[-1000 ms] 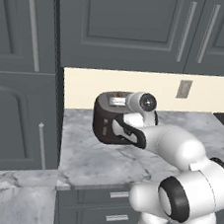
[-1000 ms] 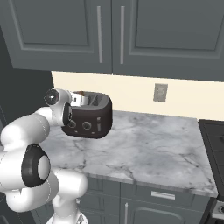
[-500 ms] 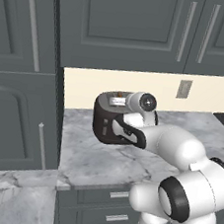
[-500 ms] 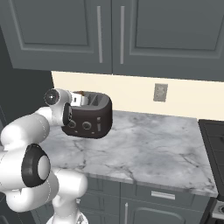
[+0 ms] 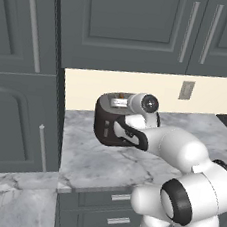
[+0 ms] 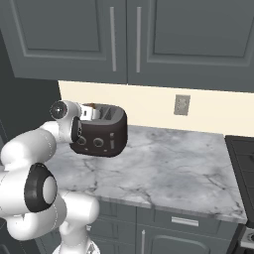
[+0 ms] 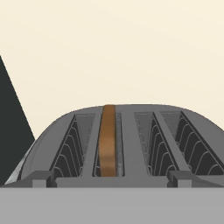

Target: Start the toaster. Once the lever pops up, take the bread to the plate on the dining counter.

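Hand view looks straight down the length of the toaster (image 7: 127,140): its silver top shows slots, and the bread (image 7: 107,140) stands upright in the second slot from the left, its brown edge slightly above the slot rim. Both gripper (image 7: 112,178) fingertips sit spread wide at the bottom, pinching nothing. Left base view places the toaster (image 5: 109,122) at the worktop (image 5: 95,158) back edge, near its left end, against the cream wall (image 5: 88,87), the arm's wrist over it.

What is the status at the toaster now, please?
Gripper open, holding nothing. Bread sits upright in a slot of the toaster. Nothing in the way above the slots.
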